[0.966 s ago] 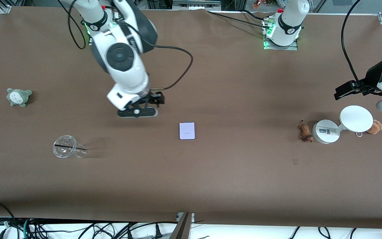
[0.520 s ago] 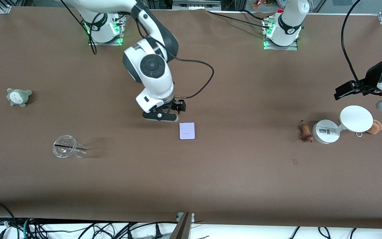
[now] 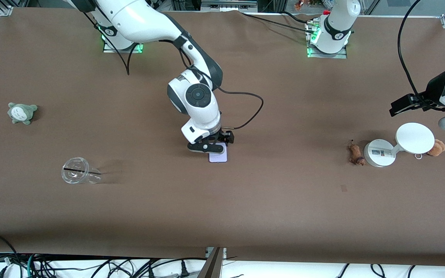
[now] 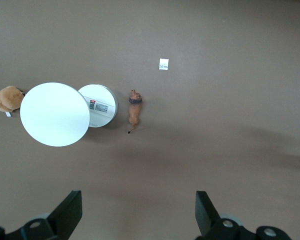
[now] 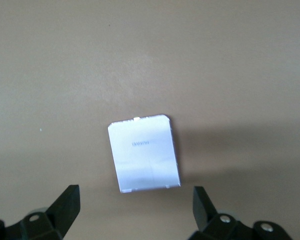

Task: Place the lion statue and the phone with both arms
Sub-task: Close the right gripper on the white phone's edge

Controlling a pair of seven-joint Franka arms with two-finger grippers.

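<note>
The phone (image 3: 218,157) lies flat near the middle of the table, a pale lavender-white slab; it also shows in the right wrist view (image 5: 144,154). My right gripper (image 5: 135,191) is open and empty, low over the phone's edge, with one finger on each side; in the front view the right gripper (image 3: 206,147) covers part of the phone. The lion statue (image 3: 355,153) lies on the table beside the white stand's base (image 3: 379,153), and also shows in the left wrist view (image 4: 134,111). My left gripper (image 4: 137,196) is open and empty, high above the table near the stand, and the left arm waits.
The stand's round white disc (image 3: 415,138) rises beside its base. A tan plush (image 3: 437,147) lies beside the disc. A grey-green plush (image 3: 21,112) and a clear plastic cup on its side (image 3: 77,175) lie toward the right arm's end. A small tag (image 4: 163,64) lies near the lion statue.
My right arm has swung from the right arm's end toward the middle and lowered, so its open gripper now hangs over the phone. The left arm has not moved.
</note>
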